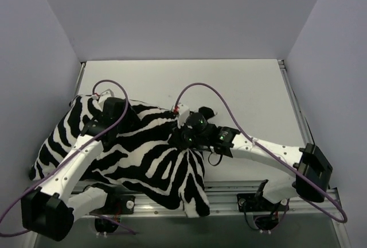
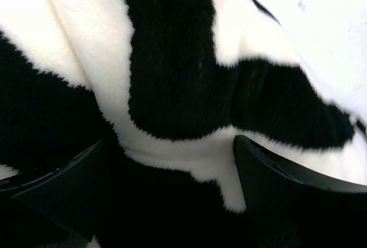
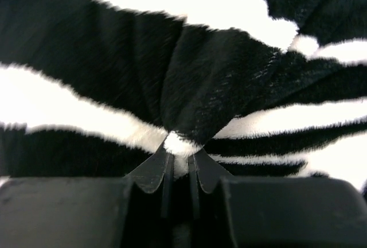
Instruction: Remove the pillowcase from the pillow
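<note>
The zebra-striped pillowcase (image 1: pixel 149 156) lies bunched over the left and middle of the table, and one corner hangs over the near edge. The white pillow is hidden inside it. My right gripper (image 1: pixel 184 138) is at the cover's right edge. In the right wrist view, the right gripper (image 3: pixel 180 151) is shut on a small pinched fold of the pillowcase (image 3: pixel 189 87). My left gripper (image 1: pixel 113 116) rests on the cover's far left part. In the left wrist view, the left gripper (image 2: pixel 172 170) is open, its fingers (image 2: pixel 269 179) wide apart with the plush pillowcase (image 2: pixel 172 76) between them.
The white table (image 1: pixel 241 93) is walled in by pale panels at the back and both sides. A metal rail (image 1: pixel 229 193) runs along the near edge by the arm bases. Purple cables loop above both arms.
</note>
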`<state>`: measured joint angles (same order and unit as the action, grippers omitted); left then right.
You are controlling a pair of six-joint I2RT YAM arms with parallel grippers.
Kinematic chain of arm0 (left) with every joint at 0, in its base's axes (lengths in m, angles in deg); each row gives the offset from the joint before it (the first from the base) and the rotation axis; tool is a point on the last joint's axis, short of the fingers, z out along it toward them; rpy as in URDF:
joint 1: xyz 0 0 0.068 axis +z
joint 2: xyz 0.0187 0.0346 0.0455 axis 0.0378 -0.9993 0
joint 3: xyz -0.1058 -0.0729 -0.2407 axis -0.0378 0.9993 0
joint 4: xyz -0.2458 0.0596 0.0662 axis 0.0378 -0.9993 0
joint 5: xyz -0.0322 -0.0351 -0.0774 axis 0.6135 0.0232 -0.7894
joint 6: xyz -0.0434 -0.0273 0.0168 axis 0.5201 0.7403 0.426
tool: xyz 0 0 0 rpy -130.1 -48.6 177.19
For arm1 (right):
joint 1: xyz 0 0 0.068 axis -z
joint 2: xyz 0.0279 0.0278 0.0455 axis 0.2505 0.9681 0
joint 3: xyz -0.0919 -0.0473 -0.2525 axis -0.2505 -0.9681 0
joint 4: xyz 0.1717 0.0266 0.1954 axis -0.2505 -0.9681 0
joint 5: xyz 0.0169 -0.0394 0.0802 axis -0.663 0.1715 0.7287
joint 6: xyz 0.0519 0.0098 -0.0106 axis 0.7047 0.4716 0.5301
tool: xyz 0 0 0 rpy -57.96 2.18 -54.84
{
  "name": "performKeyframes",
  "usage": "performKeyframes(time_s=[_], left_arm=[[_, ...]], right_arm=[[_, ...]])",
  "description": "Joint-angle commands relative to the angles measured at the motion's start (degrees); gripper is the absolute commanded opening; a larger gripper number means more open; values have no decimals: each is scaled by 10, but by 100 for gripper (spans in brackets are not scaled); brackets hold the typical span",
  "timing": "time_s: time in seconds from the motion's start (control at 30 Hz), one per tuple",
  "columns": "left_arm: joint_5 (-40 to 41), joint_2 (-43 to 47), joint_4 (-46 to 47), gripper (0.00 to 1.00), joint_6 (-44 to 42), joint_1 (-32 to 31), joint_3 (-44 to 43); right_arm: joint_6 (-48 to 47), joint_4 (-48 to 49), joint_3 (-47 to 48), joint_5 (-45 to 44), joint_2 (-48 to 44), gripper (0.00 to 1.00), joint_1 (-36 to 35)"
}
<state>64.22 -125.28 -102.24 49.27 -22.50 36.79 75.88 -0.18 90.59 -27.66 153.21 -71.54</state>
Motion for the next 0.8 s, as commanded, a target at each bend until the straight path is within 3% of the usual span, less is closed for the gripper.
performKeyframes(time_s=[0.0, 0.17, 0.37, 0.47, 0.5, 0.57, 0.6, 0.67, 0.7, 0.77], left_arm=[[-173, -140, 181, 94, 28, -9, -11], [-218, -263, 276, 94, 23, -45, -103], [-220, -257, 275, 94, 19, -83, -152], [-174, -183, 228, 94, 13, -82, -132], [-152, -159, 207, 94, 10, -81, -130], [-88, -94, 127, 94, -3, -79, -133], [-70, -55, 99, 94, -16, -74, -141], [-38, -24, 23, 94, -39, -61, -149], [-37, -10, 2, 94, -47, -42, -151], [-63, 20, -48, 94, -64, -15, -148]], right_arm=[[56, -36, -52, -16, -47, 0, -42], [109, -35, -97, -46, -122, 0, -57], [135, -34, -101, -56, -144, 0, -74], [117, -55, -74, -66, -151, 24, -74], [111, -82, -46, -72, -153, 39, -74], [92, -107, -13, -91, -163, 53, -72], [84, -128, 17, -112, -167, 66, -68], [71, -146, 46, -137, -177, 82, -57], [59, -156, 57, -148, -180, 95, -36], [46, -157, 80, -136, -182, 100, 1]])
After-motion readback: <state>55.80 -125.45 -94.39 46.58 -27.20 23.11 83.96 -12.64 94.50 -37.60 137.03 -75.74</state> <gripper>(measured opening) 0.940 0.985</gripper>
